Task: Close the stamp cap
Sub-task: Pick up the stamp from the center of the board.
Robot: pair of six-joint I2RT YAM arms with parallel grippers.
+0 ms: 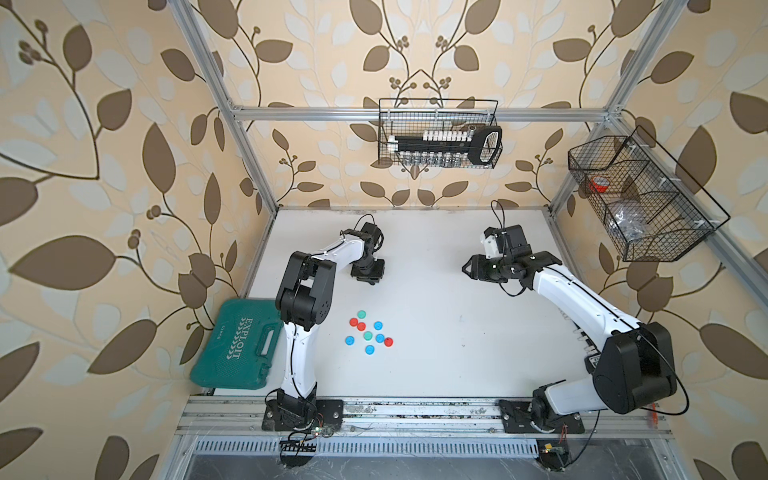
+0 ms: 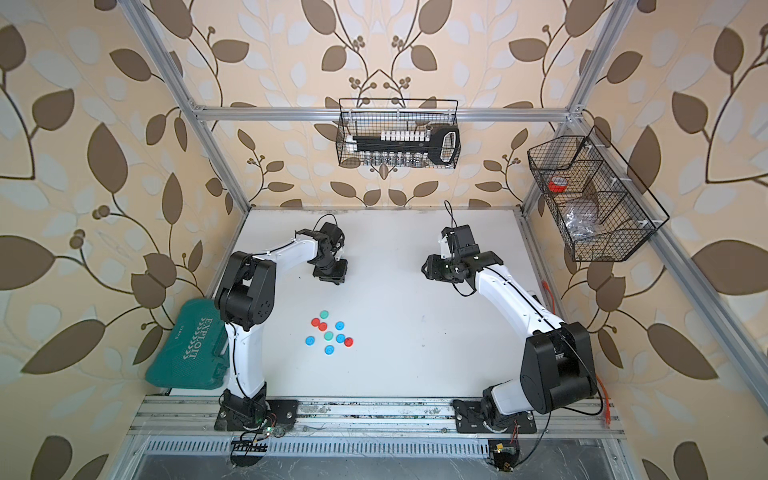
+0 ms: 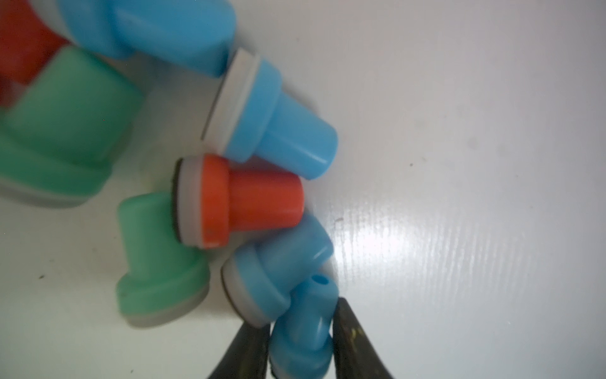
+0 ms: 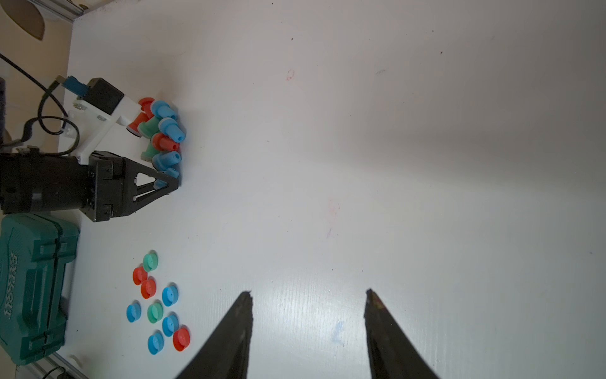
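Several stamps lie in a pile on the white table, blue, red and green, their caps off. My left gripper is part open around the blue stamp at the pile's near end, one finger on each side of it. In the right wrist view, the left gripper points into the pile. In both top views the left gripper hides the stamps. Several loose caps lie in a cluster nearer the front. My right gripper hangs open and holds nothing.
A green tool case lies at the table's left edge beside the left arm. One wire basket hangs on the back wall and another on the right frame. White table lies between the arms.
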